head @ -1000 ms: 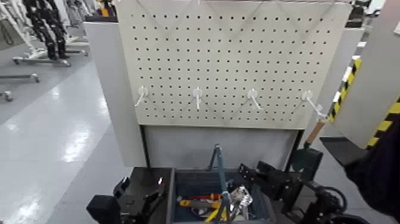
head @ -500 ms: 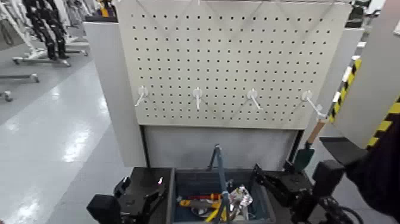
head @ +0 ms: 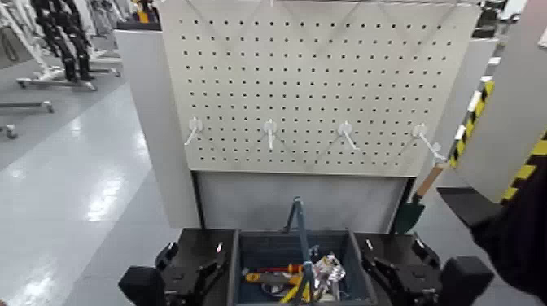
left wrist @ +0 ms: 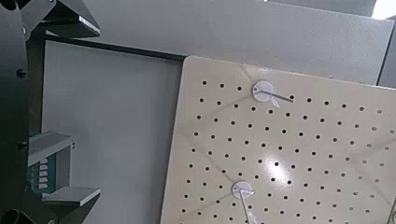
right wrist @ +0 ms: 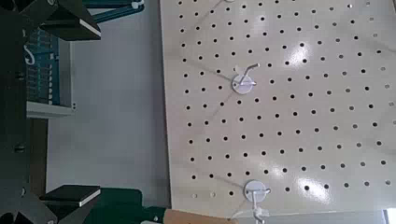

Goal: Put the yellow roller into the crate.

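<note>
A: Where's the yellow roller (head: pixel 326 269)?
B: Down in the crate (head: pixel 259 245), left of the centre handle, its yellow handle slanting toward the near edge.
A: Nearest arm?
B: The right gripper (head: pixel 391 275), just beside the crate, jaws apart and empty. The left gripper (head: pixel 194 275) is parked opposite, also spread.

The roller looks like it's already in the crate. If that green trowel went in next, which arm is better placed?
Right, probably. The green trowel is by the pegboard's lower right corner, above the right claw, which waits open beside the crate. The left claw sits across the crate.
</note>
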Controlling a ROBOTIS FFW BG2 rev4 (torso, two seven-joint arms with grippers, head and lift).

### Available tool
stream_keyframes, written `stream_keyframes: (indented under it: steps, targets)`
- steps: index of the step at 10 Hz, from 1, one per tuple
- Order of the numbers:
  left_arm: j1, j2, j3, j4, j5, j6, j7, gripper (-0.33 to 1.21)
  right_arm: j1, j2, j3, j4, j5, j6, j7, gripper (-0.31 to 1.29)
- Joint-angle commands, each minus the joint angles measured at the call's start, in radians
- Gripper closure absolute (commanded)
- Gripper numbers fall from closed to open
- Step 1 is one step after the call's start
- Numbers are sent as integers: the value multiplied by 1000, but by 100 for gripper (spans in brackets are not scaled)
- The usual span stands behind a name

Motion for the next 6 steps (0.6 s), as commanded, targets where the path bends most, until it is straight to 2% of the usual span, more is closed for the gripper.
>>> stream_keyframes:
  steps: [1, 3, 6]
  targets:
    - [2, 0, 2, 0, 1, -1, 1, 11, 49, 23, -12, -16, 53, -34, 2, 14]
    - [2, 0, 4, 0, 1, -1, 1, 11, 76, 34, -12, -27, 83, -39, 4, 13]
    - [5, 0, 7, 0, 1, -2, 1, 11, 115, 51, -14, -27, 100, -59, 1, 13]
